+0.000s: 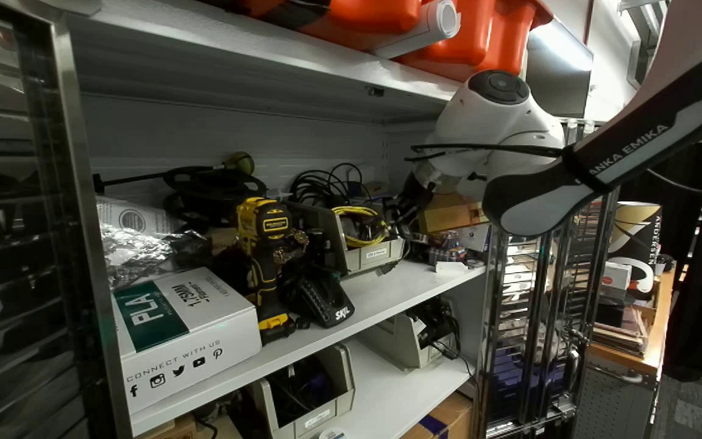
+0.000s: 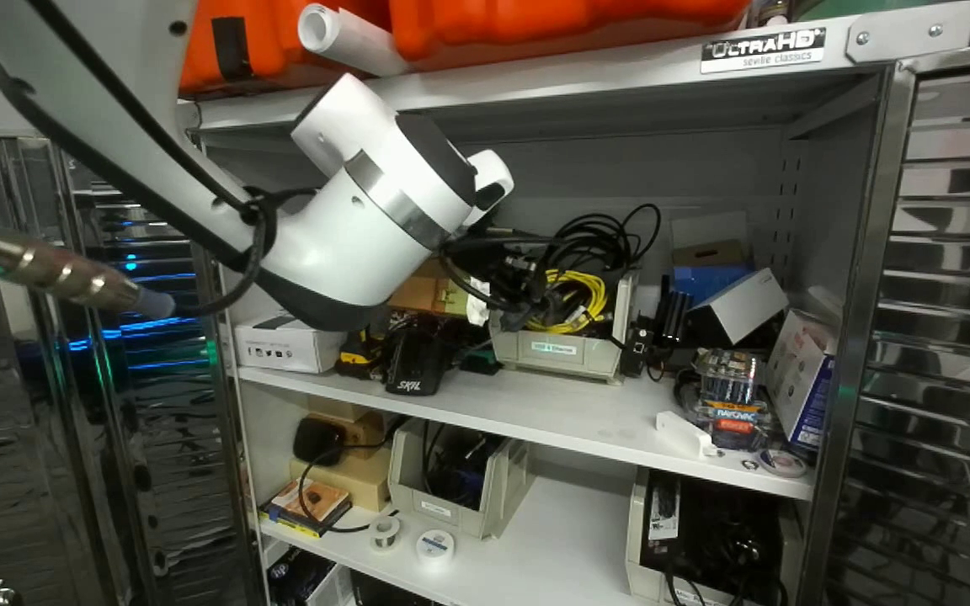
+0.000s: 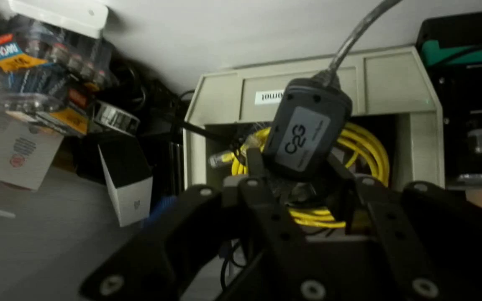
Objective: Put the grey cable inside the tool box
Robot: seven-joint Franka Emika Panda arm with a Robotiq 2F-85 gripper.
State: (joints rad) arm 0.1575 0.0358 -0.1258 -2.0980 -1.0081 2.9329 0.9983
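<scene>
The grey cable [image 3: 356,39] has a dark C2G plug box [image 3: 301,129] at its end. My gripper [image 3: 296,162] is shut on this plug box, with a finger at each side; the cable runs up and away from it. The gripper also shows in both exterior views [image 1: 409,210] [image 2: 527,307], dark and at the beige labelled bin [image 2: 559,349]. In the wrist view the plug box hangs over this bin's opening, in front of yellow cable [image 3: 368,150]. The tool box is this beige bin, which shows in every view.
Black cable coils [image 2: 599,240] rise from the bin's back. A drill [image 1: 265,244], a SKIL charger [image 1: 320,299] and a PLA box [image 1: 186,335] stand on one side. Battery packs [image 2: 729,387] and a white box [image 2: 742,307] are on the other. An upper shelf [image 2: 535,93] lies overhead.
</scene>
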